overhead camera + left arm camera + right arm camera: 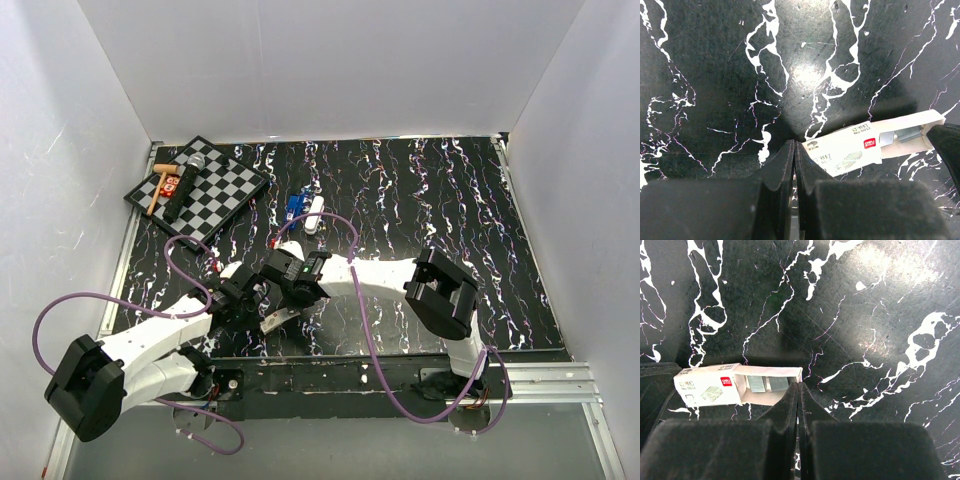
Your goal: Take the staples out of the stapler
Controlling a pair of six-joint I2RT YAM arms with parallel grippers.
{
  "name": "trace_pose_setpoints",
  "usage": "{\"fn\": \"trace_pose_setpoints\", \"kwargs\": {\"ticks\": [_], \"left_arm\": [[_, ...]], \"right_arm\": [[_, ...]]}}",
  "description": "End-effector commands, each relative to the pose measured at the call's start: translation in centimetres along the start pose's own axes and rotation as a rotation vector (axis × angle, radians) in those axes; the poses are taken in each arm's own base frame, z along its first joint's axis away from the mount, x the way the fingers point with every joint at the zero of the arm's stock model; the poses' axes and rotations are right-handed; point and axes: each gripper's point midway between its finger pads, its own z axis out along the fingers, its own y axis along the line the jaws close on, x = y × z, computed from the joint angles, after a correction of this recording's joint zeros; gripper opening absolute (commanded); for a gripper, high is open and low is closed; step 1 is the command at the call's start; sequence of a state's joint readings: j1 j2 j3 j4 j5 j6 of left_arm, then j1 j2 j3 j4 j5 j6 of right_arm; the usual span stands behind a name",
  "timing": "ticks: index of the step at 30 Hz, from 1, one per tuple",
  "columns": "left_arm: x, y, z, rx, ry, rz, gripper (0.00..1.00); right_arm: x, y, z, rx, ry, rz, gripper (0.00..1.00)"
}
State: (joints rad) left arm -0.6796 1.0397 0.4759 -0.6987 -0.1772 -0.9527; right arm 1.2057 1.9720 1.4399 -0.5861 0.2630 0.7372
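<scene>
White walls are closing in a black, white-veined marble bench [430, 190]. From above, the blue-and-white plastic stapler [305, 210] is lying untouched beyond the left end effector [250, 298] and right end effector [288, 292], so unloading is seemingly not begun. Open bench is spreading to their right, with its near edge close behind.

Left wrist: the left end effector is pressing its fingers together, empty. A white cardboard box [845, 150] is lying just to its right, baring silvery staples [900, 135].

Right wrist: the right end effector is gripping the end of the box, fingers together, with the rest lying just to its left.
</scene>
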Motion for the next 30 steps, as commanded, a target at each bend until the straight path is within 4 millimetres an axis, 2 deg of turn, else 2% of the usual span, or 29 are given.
{"fn": "trace_pose_setpoints", "kwargs": {"ticks": [1,7,20,25,30], "left_arm": [[0.5,-0.7,-0.4,0.038,0.034,0.009,0.0],[0.6,-0.4,0.1,0.025,0.029,-0.002,0.0],[-2.4,0.8,-0.3,-0.104,-0.092,-0.034,0.0],[-2.4,-0.1,-0.1,-0.08,-0.079,-0.041,0.0],[-1.1,-0.7,-0.1,-0.032,-0.018,-0.038,0.0]], "right_arm": [[0.9,0.1,-0.4,0.026,0.003,-0.01,0.01],[1.0,0.1,-0.4,0.02,0.005,-0.008,0.01],[2.0,-0.7,-1.1,0.03,0.038,-0.062,0.01],[2.4,-0.2,-1.2,0.025,0.049,-0.088,0.01],[2.3,-0.3,-1.1,0.035,0.041,-0.081,0.01]]}}
